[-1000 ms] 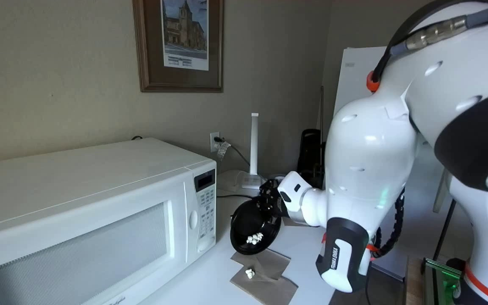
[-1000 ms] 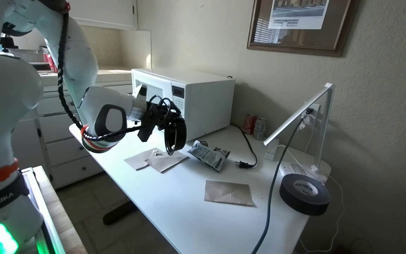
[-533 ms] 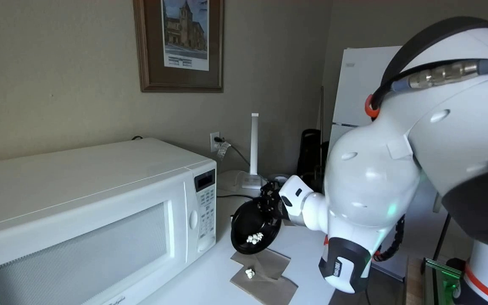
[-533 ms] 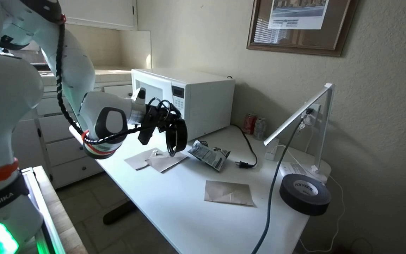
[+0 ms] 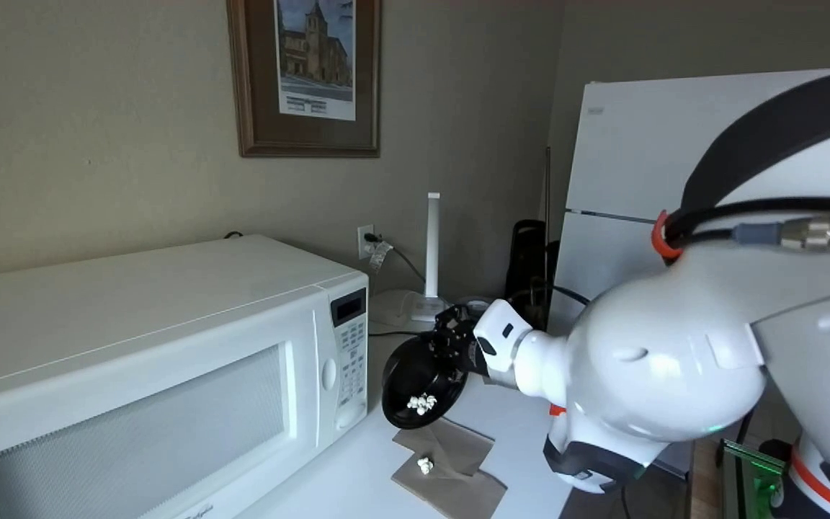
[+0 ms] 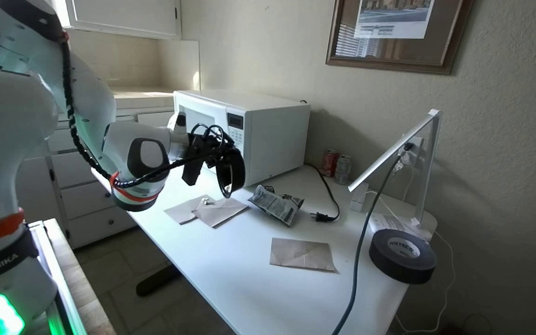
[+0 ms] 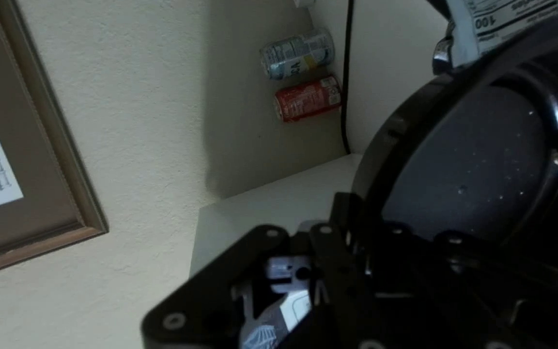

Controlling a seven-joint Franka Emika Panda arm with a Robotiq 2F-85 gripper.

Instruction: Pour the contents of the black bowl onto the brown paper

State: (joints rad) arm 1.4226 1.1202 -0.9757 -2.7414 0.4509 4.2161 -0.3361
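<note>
Wrist view: claw [image 7: 362, 224] clamped on the rim of one black bowl [image 7: 458, 165]!

Left to right in an exterior view: one white arm [image 6: 92, 95] slants down, its end bent rightward, near level! Two overlapping brown papers [image 6: 219, 213] carry a dab of popcorn [image 6: 205, 202]. Above them, the bowl, tipped on its side, popcorn inside too clumped to count. Next, one microwave [image 6: 277, 135], one packet [image 6: 275, 204], a third brown paper [image 6: 302, 254], two cans [image 6: 329, 163], one tape roll [image 6: 403, 267]!
</note>
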